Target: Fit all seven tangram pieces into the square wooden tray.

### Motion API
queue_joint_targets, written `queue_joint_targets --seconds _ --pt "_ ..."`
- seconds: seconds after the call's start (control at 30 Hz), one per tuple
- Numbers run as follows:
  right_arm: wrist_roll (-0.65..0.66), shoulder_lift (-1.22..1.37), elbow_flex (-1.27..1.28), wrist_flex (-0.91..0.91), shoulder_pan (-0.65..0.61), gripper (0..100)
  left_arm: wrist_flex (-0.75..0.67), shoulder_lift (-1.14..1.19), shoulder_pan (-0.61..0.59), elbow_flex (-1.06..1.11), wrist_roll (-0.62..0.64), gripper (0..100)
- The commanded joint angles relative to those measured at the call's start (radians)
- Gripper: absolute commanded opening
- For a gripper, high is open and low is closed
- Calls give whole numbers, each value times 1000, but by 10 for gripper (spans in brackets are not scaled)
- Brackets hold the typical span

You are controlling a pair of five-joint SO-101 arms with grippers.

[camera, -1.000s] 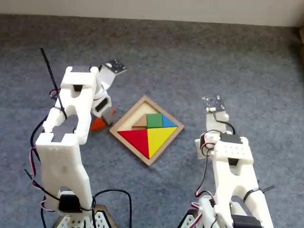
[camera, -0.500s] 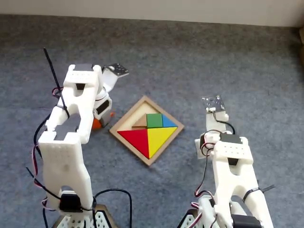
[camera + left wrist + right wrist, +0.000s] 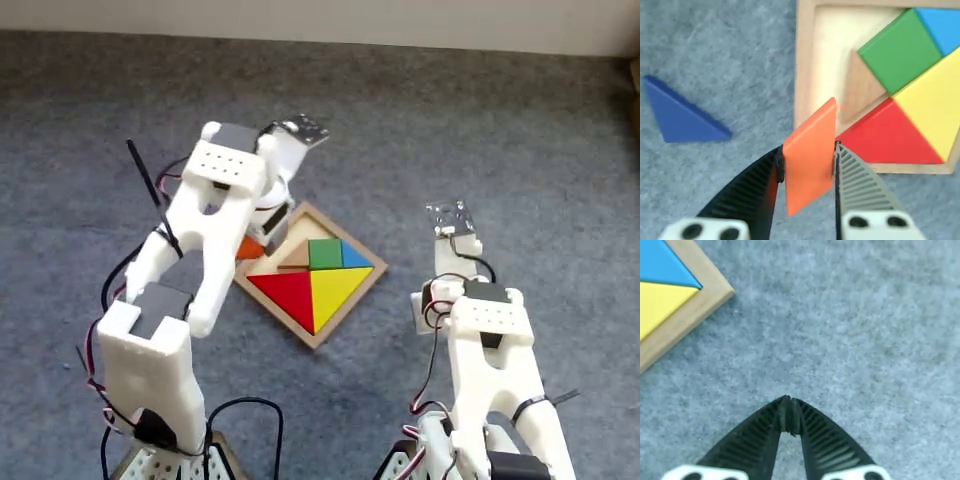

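Within left claw [image 3: 809, 149], orange piece [image 3: 810, 162], near tray [image 3: 804, 60]

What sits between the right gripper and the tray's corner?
Bare grey carpet, as the right wrist view shows; the shut right gripper sits apart from the wooden tray.

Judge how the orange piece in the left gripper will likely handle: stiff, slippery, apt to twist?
Probably stiff: the orange piece shows straight, unbent edges in the left gripper. It is likely light, since it looks like a thin slab. It might pivot, being pinched on two smooth narrow edges.
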Motion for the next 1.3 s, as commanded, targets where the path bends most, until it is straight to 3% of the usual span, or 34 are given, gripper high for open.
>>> queue_joint_targets --seconds 0.0,0.23,0.67,0.93,1.27 --pt "-11 -38 -5 -15 10 5 -46 -36 56 -30 87 102" --pt "-9 -38 -5 -15 12 5 -69 62 65 -36 100 254" --pt "-6 -38 -5 -15 12 5 -69 -41 41 -36 100 252" --pt "-6 -38 -5 -15 12 5 -204 16 22 53 95 252" --pt "-6 -38 -5 -15 12 5 -153 166 -42 -120 101 252"
